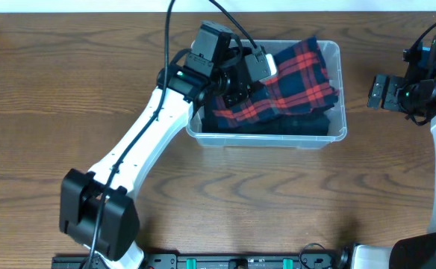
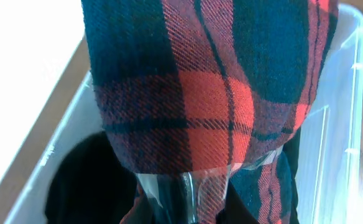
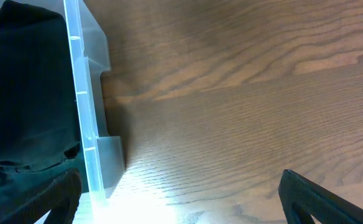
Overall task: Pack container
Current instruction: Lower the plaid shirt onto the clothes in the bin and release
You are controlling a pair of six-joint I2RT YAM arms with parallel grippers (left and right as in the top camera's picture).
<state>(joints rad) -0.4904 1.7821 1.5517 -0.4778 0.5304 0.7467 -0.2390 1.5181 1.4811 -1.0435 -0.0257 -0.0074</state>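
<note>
Packing container (image 1: 270, 140): clear plastic tub with a thick rim, standing on the table directly beneath the left jaws; its end wall (image 3: 82, 93) lies off to the side of the right jaws, apart from them.
Plaid cloth (image 1: 307, 75): red and dark-blue check, draped across the tub's interior and reaching its far rim; one bunched fold (image 2: 212, 93) rises up to the left jaws and fills most of the left wrist view.
Dark garment (image 1: 293, 125): lies in the tub under the plaid, below and beside the left jaws; it also shows against the tub wall (image 3: 20, 81) in the right wrist view.
Left gripper (image 1: 233, 84): hangs above the tub's left half, jaws drawn narrow and pinching the plaid fold.
Right gripper (image 1: 375, 91): hovers over bare wood beyond the tub's right end, jaws spread wide with nothing between the fingers (image 3: 318, 199).
Table (image 1: 54, 75): brown wood grain, visible under the right jaws.
</note>
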